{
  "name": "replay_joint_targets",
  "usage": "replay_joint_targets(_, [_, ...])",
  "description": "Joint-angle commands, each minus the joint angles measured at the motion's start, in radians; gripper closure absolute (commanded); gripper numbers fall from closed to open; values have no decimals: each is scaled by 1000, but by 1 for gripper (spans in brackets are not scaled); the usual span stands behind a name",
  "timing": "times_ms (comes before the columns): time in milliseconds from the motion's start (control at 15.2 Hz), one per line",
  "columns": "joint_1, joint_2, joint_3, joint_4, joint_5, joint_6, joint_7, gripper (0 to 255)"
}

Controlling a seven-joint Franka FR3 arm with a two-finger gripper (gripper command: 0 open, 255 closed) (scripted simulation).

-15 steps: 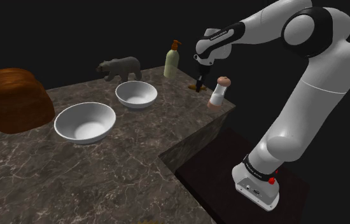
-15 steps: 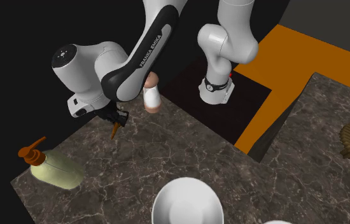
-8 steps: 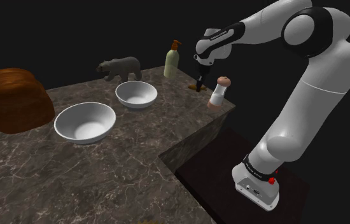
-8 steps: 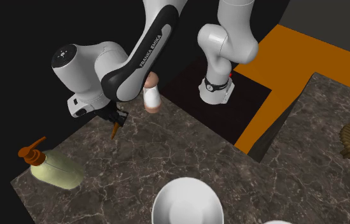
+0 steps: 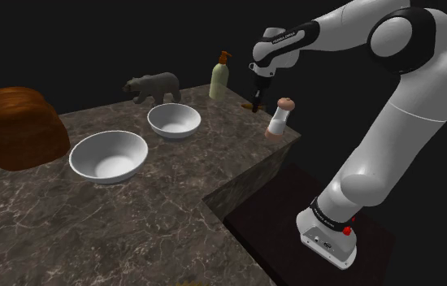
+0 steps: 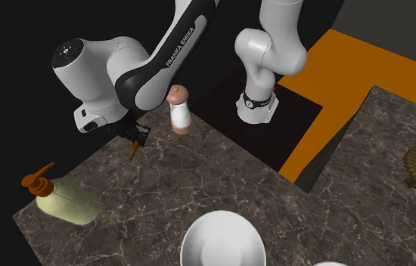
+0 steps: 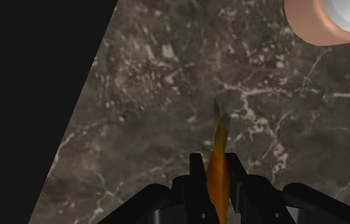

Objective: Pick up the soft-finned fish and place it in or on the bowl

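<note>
Judging pick step done, place step not yet begun. Seeing gripper [image 5: 254, 103] clamped on a slim orange fish [image 7: 219, 130], both black fingers [image 7: 196, 168] pressed against its sides in the wrist view, tail end pointing down at the dark marble counter [image 5: 132, 219]. Hanging just off the stone by the look of it, though no telling the gap for sure. Finding the fish in the upper middle of the shoulder view, just left of the pink-and-white shaker [image 5: 278, 119] and right of the soap bottle [image 5: 219, 77]; in the second exterior view, left of centre and above the middle, under the white wrist, with the soap bottle at lower left. Left to do: carry down and left across the shoulder view to a bowl, then release. Two white candidates: smaller bowl [image 5: 154, 119] just left of centre in the upper half, nearer the fish; larger bowl [image 5: 75, 158] further left and lower. Holding nothing, either of them. Only bare counter between gripper and smaller bowl. Skipping bear figurine [image 5: 153, 85] behind the smaller bowl and brown loaf [image 5: 15, 126] at far left.
</note>
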Motion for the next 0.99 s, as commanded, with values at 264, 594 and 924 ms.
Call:
replay_joint_targets(264, [2,-39,-1,44,-19,-80,14,255])
replay_joint_targets(594, [4,-64,0,86,-29,-144,24,255])
replay_joint_targets(924, [5,-83,1,133,-38,-209,31,255])
